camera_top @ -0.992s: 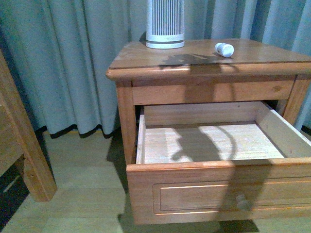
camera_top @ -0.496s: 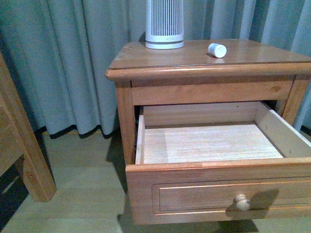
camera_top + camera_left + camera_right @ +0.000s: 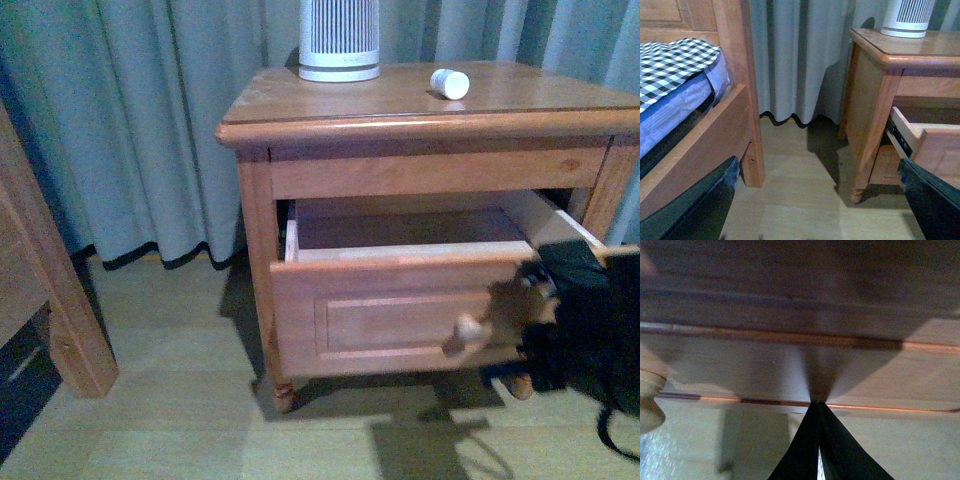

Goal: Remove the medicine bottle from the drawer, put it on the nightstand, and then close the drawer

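On the nightstand [image 3: 330,100], medicine bottle [image 3: 449,83] lies sideways, cap front-right; right end effector [image 3: 818,407] together.

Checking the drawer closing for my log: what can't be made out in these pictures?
- Front view: right pincer blurred, its tips lost in shadow on the drawer.
- Front view: drawer inside hidden by its front.
- Medicine bottle: label too small.
- Left pincer: fingers cut by frame edge.

The bottle [image 3: 449,83] is laid on the nightstand [image 3: 330,112], right of the ribbed cylinder [image 3: 339,40]. Below the top, the drawer [image 3: 400,315] is left partly open. Curtains [image 3: 150,120] are hung behind.
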`<action>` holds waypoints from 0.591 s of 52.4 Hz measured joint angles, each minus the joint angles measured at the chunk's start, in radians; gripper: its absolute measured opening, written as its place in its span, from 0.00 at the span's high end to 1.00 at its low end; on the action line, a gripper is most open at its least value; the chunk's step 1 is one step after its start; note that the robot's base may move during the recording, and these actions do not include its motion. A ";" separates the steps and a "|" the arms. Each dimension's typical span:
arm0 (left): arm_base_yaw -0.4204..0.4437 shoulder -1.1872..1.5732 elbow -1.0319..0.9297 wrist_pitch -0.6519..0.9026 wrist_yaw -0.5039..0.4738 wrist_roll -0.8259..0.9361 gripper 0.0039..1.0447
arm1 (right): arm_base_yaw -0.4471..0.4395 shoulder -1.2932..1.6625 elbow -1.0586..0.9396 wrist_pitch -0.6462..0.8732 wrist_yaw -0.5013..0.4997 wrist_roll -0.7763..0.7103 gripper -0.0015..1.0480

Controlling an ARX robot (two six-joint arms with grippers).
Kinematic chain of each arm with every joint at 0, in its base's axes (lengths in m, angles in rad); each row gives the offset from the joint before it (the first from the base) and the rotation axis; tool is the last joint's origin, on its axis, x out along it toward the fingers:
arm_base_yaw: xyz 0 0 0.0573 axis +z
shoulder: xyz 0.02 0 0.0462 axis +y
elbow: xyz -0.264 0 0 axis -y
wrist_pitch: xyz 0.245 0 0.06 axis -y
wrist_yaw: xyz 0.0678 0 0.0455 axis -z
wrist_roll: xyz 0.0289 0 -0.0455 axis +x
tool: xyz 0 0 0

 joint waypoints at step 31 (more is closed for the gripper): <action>0.000 0.000 0.000 0.000 0.000 0.000 0.06 | -0.003 0.118 0.390 -0.215 -0.088 -0.005 0.97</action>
